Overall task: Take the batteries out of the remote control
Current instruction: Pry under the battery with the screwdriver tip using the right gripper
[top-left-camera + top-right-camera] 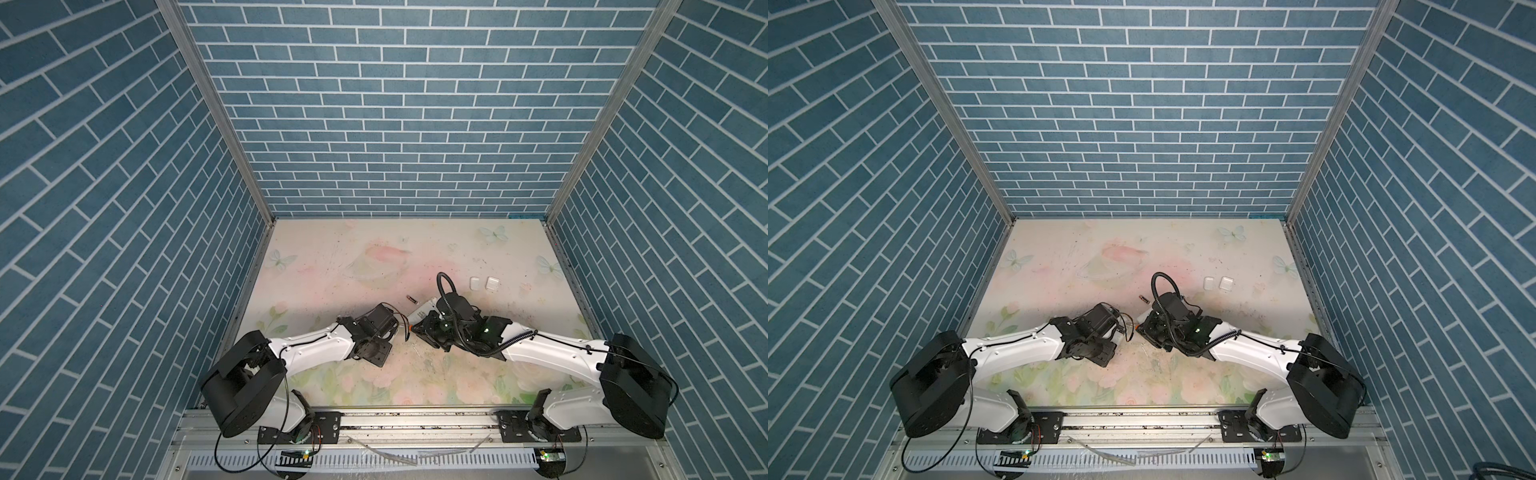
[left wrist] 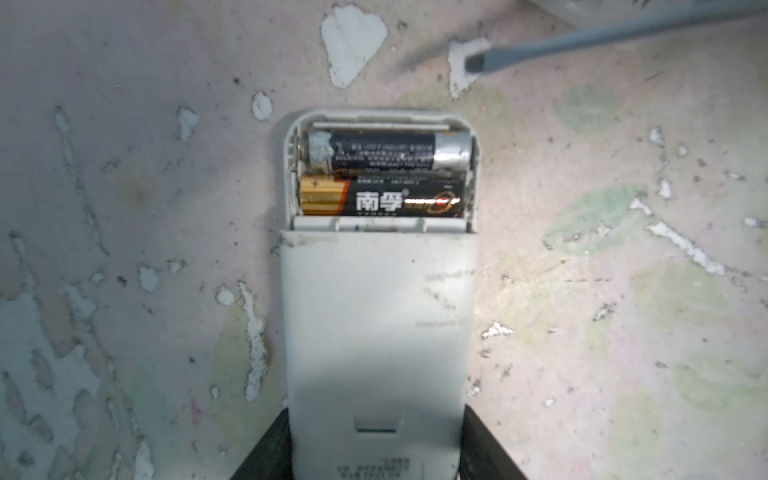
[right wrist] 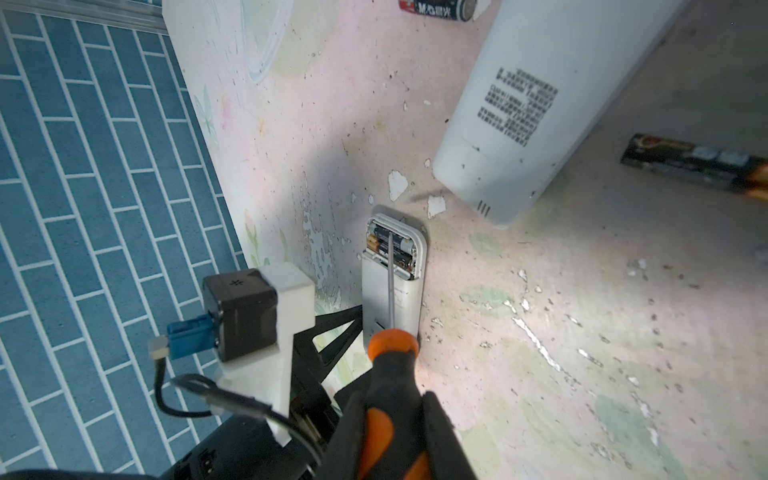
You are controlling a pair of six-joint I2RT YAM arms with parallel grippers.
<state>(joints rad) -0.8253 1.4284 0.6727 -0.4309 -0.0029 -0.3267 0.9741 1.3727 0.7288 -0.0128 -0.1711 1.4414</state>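
Observation:
My left gripper (image 2: 376, 440) is shut on a small white remote control (image 2: 378, 316) that lies back-up on the table. Its battery bay is uncovered, and two batteries (image 2: 386, 151) (image 2: 382, 199) lie side by side in it. The right gripper (image 3: 392, 428) is shut on the orange-and-black handle of a screwdriver (image 3: 392, 365). In the right wrist view the shaft (image 3: 390, 286) runs over the remote (image 3: 390, 299) towards the bay. In the left wrist view the flat tip (image 2: 476, 64) hangs beyond the remote's end, apart from the batteries. Both grippers meet at the table's middle front (image 1: 409, 330).
A larger white remote (image 3: 540, 104) lies back-up just beyond, also in both top views (image 1: 422, 309). Loose batteries lie near it (image 3: 440, 8) (image 3: 698, 166), one showing in a top view (image 1: 411, 299). Two small white covers (image 1: 475, 284) (image 1: 493, 284) rest at the back right.

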